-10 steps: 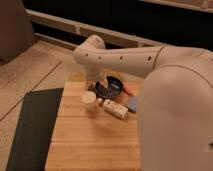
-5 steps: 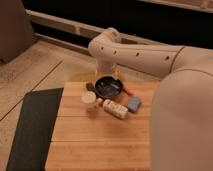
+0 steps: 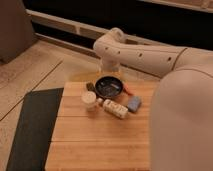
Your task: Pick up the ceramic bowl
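The ceramic bowl is round, shallow and glossy black. It sits on the far middle of the wooden table. My arm reaches in from the right and bends down at its wrist. The gripper hangs just behind the bowl's far rim, above the table's back edge. Nothing shows in its hold.
A small cream cup stands in front-left of the bowl. A white bottle lies in front of it, with a blue block to the right. A dark mat lies on the floor left of the table.
My arm has swung right and back, away from over the bowl. The bowl now shows fully. The bowl and other items have not moved.
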You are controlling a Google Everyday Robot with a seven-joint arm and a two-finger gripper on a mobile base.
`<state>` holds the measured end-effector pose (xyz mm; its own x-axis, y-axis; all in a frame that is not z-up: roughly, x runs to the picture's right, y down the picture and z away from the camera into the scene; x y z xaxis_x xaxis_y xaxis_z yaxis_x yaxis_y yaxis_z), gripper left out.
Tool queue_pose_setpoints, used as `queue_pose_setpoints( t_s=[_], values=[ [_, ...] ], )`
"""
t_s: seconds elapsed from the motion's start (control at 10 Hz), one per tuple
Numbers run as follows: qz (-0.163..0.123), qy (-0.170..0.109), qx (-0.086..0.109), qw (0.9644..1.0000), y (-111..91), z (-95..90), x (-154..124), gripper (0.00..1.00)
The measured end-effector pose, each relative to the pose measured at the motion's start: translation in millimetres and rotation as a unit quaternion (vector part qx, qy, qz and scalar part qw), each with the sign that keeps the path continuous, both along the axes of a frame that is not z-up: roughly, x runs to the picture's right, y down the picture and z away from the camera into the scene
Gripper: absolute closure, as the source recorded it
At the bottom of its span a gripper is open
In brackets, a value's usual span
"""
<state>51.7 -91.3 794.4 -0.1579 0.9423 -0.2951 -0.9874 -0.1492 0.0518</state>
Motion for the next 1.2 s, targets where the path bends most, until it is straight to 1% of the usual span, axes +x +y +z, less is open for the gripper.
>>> queue_pose_setpoints(
  t_s=[0.1, 0.2, 0.3, 0.4, 0.5, 0.6, 0.7, 0.8, 0.9, 1.0, 1.1, 1.2],
  values=[
    [0.019, -0.01, 0.012, 0.9997, -6.6, 10.6, 11.8, 0.35],
    [0.041, -0.025, 0.02, 0.9987, -9.9, 22.4, 22.9, 0.35],
    [0.062, -0.042, 0.02, 0.997, -8.0, 35.2, 30.5, 0.35],
    [0.082, -0.057, 0.015, 0.9949, -1.8, 46.9, 34.6, 0.35],
    [0.1, -0.073, -0.001, 0.9923, 11.8, 61.3, 37.8, 0.35],
    [0.106, -0.082, -0.02, 0.9908, 26.7, 73.4, 37.9, 0.35],
    [0.106, -0.088, -0.04, 0.9897, 39.3, 83.0, 35.9, 0.35],
    [0.102, -0.086, -0.062, 0.9892, 50.7, 94.6, 36.6, 0.35],
    [0.099, -0.082, -0.072, 0.9891, 54.5, 100.5, 39.6, 0.35],
    [0.092, -0.075, -0.087, 0.9891, 60.7, 107.7, 44.5, 0.35],
    [0.079, -0.066, -0.104, 0.9892, 66.3, 115.6, 46.4, 0.35],
    [0.072, -0.06, -0.114, 0.989, 69.3, 120.5, 46.6, 0.35]
  ],
)
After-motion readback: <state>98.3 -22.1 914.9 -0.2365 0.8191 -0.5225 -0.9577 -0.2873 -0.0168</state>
